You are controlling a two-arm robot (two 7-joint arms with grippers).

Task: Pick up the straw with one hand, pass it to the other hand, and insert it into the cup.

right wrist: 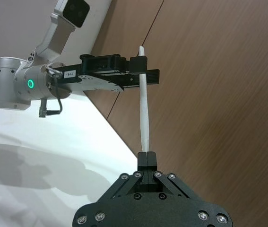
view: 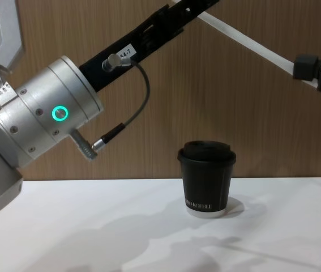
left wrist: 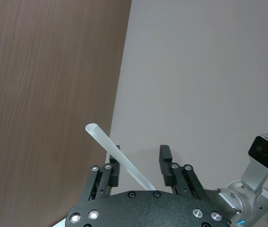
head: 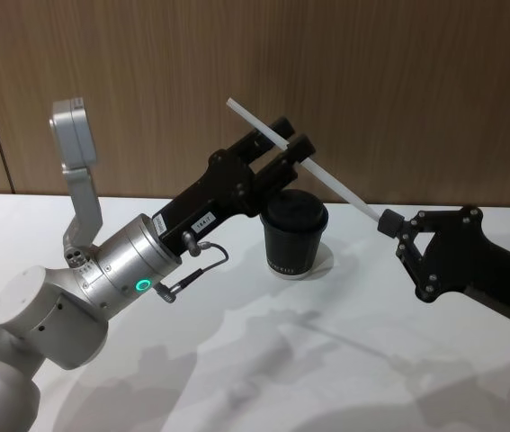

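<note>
White straw (head: 331,180) hangs in the air above the table (head: 237,360), slanting in the head view from 10 o'clock down to 4 o'clock. The right gripper (head: 388,222), all black, sits at 3 o'clock from the cup (head: 295,236). Its jaws are clenched on the lower end of the straw. The left gripper (head: 292,135), mounted on a silver wrist (head: 124,270) with a green ring light, reaches in from 8 o'clock. It sits at 12 o'clock from the cup lid, higher than the lid. Its jaws are released and stand apart, with the upper part of the straw passing between them. In the left wrist view the straw runs just beside one finger (left wrist: 114,172) and well apart from the other; whether it touches the near finger cannot be told. The upper tip of the straw projects past the left fingers toward the wood-panel wall (head: 398,81). The cup stands upright on the white table with its lid on, below the straw and apart from it.
</note>
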